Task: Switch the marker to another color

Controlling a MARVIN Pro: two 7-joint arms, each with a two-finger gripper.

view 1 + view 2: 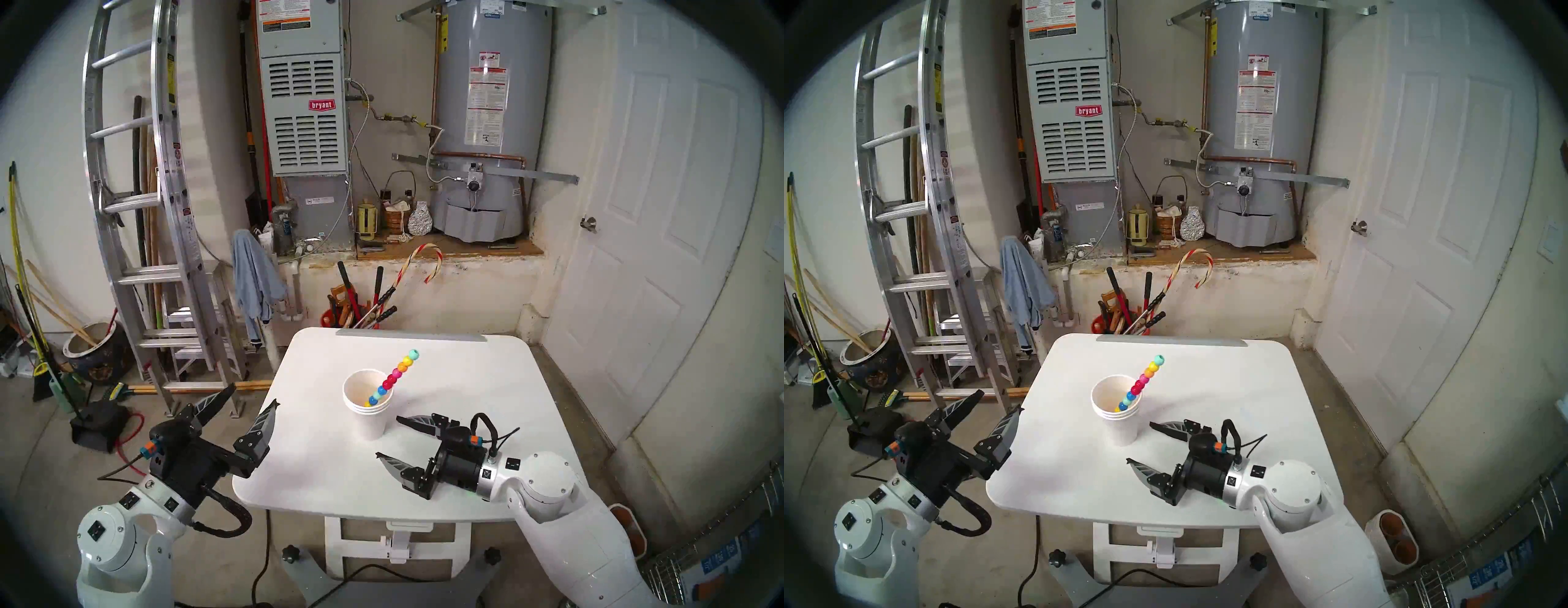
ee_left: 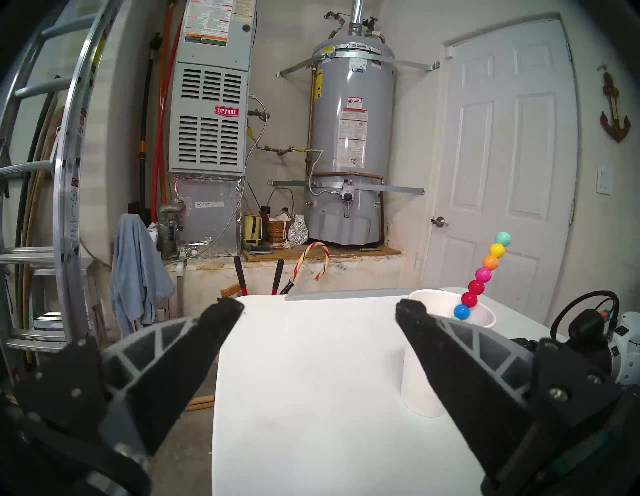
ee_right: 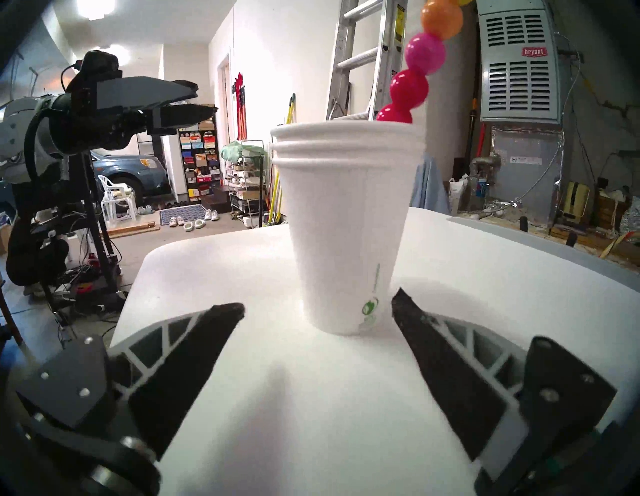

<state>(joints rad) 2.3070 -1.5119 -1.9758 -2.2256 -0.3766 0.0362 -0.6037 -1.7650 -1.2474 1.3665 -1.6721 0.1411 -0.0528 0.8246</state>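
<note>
The marker [image 1: 394,375], a stick of teal, yellow, orange, pink, red and blue beads, leans in a stack of white foam cups [image 1: 368,409] near the middle of the white table [image 1: 466,382], its top tilted to the far right. It also shows in the left wrist view [image 2: 483,277] and the right wrist view [image 3: 420,62]. My right gripper [image 1: 387,437] is open, low over the table, just right of the cups' base [image 3: 343,242]. My left gripper [image 1: 254,395] is open and empty, off the table's left edge.
A red bucket of long-handled tools [image 1: 360,310] with a red-and-white striped candy cane [image 1: 418,265] stands behind the table's far edge. A ladder [image 1: 140,204] stands at the left, a white door [image 1: 662,204] at the right. A furnace and a water heater stand behind.
</note>
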